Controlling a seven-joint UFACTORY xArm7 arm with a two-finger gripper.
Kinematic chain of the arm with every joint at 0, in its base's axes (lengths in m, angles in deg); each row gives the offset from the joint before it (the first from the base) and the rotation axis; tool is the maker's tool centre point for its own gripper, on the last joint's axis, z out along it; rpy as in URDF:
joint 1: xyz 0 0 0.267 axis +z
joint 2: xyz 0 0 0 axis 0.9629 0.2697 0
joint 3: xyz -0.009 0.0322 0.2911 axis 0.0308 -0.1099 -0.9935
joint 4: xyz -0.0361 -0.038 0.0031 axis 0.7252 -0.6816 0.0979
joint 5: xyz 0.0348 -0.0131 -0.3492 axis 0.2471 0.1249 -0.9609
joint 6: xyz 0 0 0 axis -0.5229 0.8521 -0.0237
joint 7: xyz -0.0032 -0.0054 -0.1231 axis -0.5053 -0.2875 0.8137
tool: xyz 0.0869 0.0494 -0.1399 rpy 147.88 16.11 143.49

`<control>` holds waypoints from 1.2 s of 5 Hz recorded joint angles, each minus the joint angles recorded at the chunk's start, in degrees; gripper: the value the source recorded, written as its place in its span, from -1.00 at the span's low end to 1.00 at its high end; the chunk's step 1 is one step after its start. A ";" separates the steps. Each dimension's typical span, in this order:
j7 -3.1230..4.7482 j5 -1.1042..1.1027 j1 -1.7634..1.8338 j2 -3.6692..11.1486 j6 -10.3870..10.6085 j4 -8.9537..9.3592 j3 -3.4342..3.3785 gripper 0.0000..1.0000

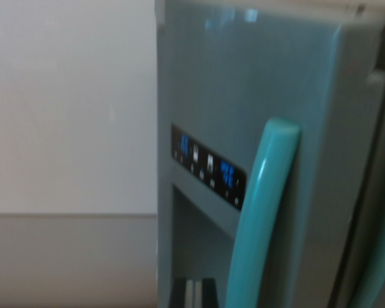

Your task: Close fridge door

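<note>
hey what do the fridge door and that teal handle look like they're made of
Fridge door: looks like painted or coated metal, smooth grey with a soft sheen; pale reflections show near its top. It could be plastic-clad, the blur leaves that open.
Teal handle: probably glossy moulded plastic or enamelled metal; a bright highlight runs along its rounded edge.

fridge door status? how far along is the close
Done: cannot confirm any. In hand: the wrist camera faces the fridge door, with its teal handle and lit control panel near; only the gripper's fingertips are in view, so contact is unclear. Left: a dark gap beside a second handle suggests the door isn't flush yet.
</note>
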State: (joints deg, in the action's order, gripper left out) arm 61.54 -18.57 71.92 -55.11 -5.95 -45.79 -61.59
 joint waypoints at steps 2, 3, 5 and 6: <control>0.00 0.00 0.00 0.00 0.00 0.00 0.00 1.00; 0.00 0.00 0.00 4.06 0.00 -2.33 -0.01 1.00; 0.00 0.00 0.00 7.62 0.00 -3.93 -0.01 1.00; 0.00 0.00 0.00 10.97 0.00 -4.68 -0.01 1.00</control>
State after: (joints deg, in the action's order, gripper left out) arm 61.54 -18.57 71.92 -44.14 -5.94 -50.47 -61.60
